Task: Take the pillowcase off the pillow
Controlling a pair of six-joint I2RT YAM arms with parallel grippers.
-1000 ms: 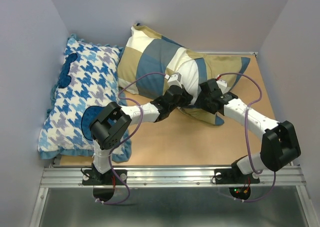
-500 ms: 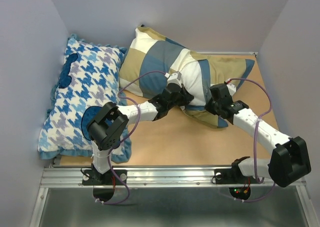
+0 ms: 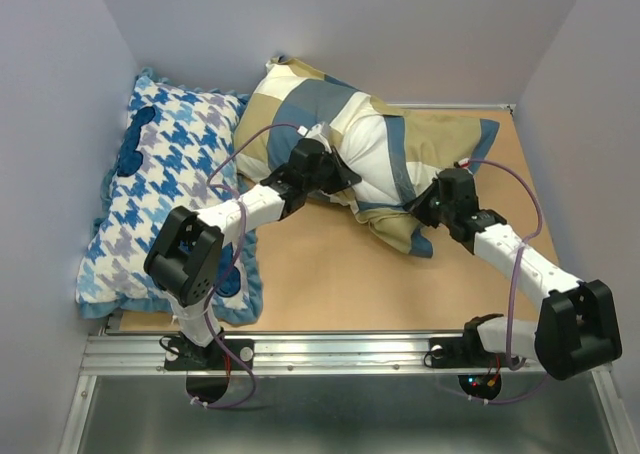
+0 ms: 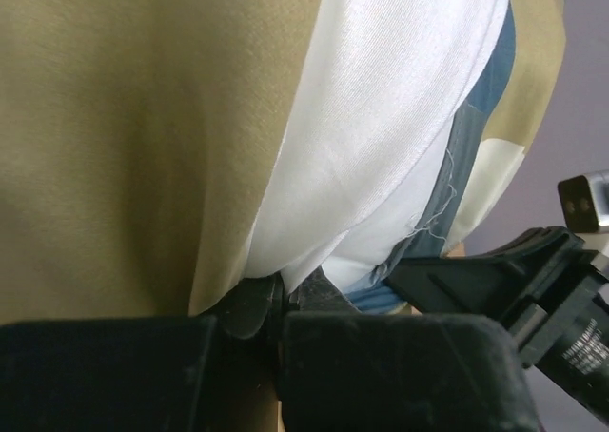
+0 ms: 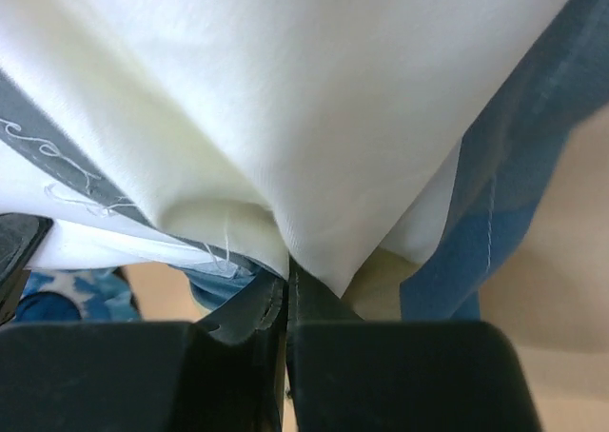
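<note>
Top external view: we log a frilled blue-and-white houndstooth cushion point(image 3: 170, 189) on the table point(image 3: 330, 274), at its left. Just beside it, toward the back, lies the pillowcase point(image 3: 300, 104), a soft rumpled patchwork of tan, slate blue and cream; the plump white pillow point(image 3: 368, 156) bulges from its opening. Left wrist: left gripper point(image 4: 278, 304) pressed together on fine-woven white pillow cloth. Right wrist: right gripper point(image 5: 287, 294) pinching the pillowcase's cream cloth by a frayed blue seam. Table is smooth tan board; walls point(image 3: 400, 34) plain pale grey.

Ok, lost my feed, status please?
Left gripper shut on pillow. Right gripper shut on pillowcase. Pillow mostly covered. Patterned cushion at left, not blocking.
</note>
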